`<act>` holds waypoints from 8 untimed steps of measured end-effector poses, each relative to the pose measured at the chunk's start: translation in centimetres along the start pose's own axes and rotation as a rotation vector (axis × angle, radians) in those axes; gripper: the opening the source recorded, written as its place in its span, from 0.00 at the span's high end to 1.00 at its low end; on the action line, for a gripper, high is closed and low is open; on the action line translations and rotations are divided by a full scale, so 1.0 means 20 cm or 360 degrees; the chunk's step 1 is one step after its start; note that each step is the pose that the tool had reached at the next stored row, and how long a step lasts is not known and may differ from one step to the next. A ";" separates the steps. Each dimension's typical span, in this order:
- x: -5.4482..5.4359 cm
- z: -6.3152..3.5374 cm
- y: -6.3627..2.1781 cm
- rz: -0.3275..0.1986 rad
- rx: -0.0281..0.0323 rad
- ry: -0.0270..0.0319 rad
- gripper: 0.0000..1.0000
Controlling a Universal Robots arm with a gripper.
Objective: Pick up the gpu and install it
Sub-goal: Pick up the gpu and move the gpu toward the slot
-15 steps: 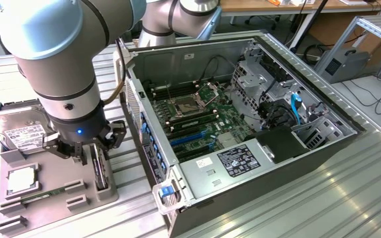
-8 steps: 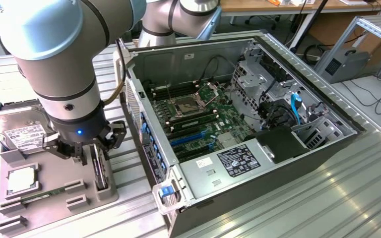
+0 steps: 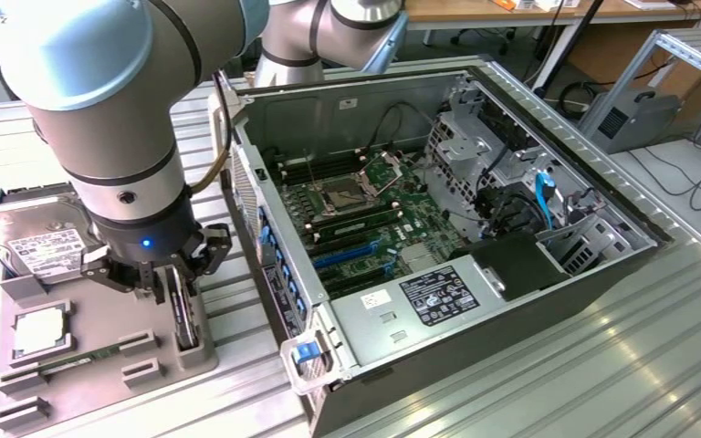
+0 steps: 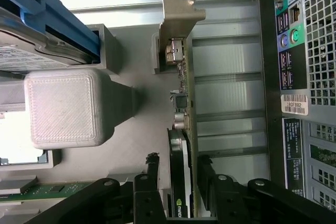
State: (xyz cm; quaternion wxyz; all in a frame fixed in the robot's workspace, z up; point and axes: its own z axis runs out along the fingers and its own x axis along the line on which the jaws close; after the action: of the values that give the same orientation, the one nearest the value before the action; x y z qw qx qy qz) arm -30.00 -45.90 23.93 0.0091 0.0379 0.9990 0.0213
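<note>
Early in task. Straddling with open black claw [image 3: 168, 294] [image 4: 177, 169]: thin flat dark gpu [image 3: 185, 315] [image 4: 184, 124] with silver end bracket, upright on edge in grey plastic holder [image 3: 95, 365] on counter [image 3: 570, 365], beside open computer case [image 3: 448, 301]. Seemingly not clamped yet. Not lifted, not installed.

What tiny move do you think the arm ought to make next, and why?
Probably close the gripper. Its fingers stand on either side of the gpu, which sits on edge in the grey tray, with a gap showing on one side, so the card doesn't look gripped yet.
</note>
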 end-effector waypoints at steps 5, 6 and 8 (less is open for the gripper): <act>0.00 0.000 0.000 0.0000 -0.00001 0.00000 0.60; 0.00 0.000 0.000 0.0000 0.00000 0.00000 0.60; 0.00 0.000 0.000 0.0000 -0.00001 -0.00001 0.60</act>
State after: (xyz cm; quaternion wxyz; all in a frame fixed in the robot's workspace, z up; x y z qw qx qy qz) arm -29.99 -45.90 23.92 0.0091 0.0379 0.9990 0.0214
